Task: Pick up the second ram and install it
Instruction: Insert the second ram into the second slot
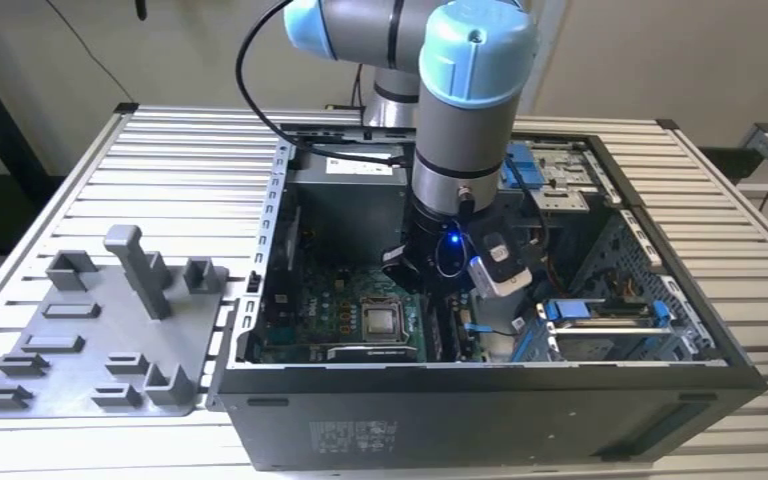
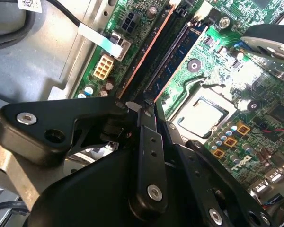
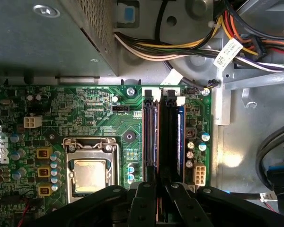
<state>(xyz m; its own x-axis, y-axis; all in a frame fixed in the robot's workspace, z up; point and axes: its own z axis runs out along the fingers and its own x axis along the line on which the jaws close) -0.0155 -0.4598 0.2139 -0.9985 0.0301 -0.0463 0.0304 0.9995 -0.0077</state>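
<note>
The second ram [image 3: 155, 137] is a thin dark stick standing edge-on in a long black motherboard slot, beside the CPU socket [image 3: 90, 172]. In the second wrist view the second ram [image 2: 161, 52] runs straight into my fingertips. My gripper [image 3: 158, 187] sits low over the near end of that slot. Its black fingers [image 3: 144, 189] are drawn close together around the stick's end. In the second wrist view the gripper [image 2: 143, 106] looks closed on the stick. In the exterior view my gripper [image 1: 444, 305] reaches down inside the open computer case [image 1: 491, 385], next to the socket [image 1: 384, 320].
Another stick with a blue face [image 3: 180, 137] stands in a neighbouring slot. Bundled power cables [image 3: 180, 47] and the metal power supply box [image 3: 47, 38] lie beyond the slots. A grey fixture plate [image 1: 104, 340] with upright blocks lies on the slatted table at the exterior view's left.
</note>
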